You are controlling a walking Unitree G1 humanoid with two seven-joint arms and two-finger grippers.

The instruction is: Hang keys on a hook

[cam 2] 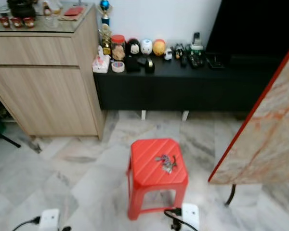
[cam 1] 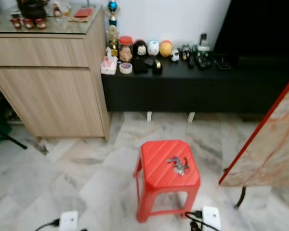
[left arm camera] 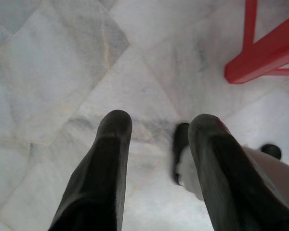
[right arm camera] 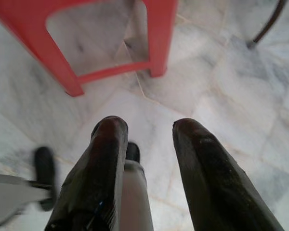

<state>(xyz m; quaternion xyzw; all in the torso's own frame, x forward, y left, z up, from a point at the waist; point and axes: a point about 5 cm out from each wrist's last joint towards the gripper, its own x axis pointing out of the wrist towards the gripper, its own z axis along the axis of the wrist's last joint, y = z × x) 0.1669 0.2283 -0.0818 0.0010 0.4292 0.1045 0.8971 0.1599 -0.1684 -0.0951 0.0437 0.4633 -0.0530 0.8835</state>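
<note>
1. The keys (cam 1: 178, 165) are lying on the stool (cam 1: 156, 159).
2. The low bench (cam 1: 192, 84) is standing behind the stool.
3. The cabinet (cam 1: 48, 82) is sitting left of the bench.
4. The tabletop (cam 1: 274, 139) is leaning to the stool's right.

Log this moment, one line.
keys: on red stool | left gripper: open, idle | right gripper: open, idle | hook: unseen
</note>
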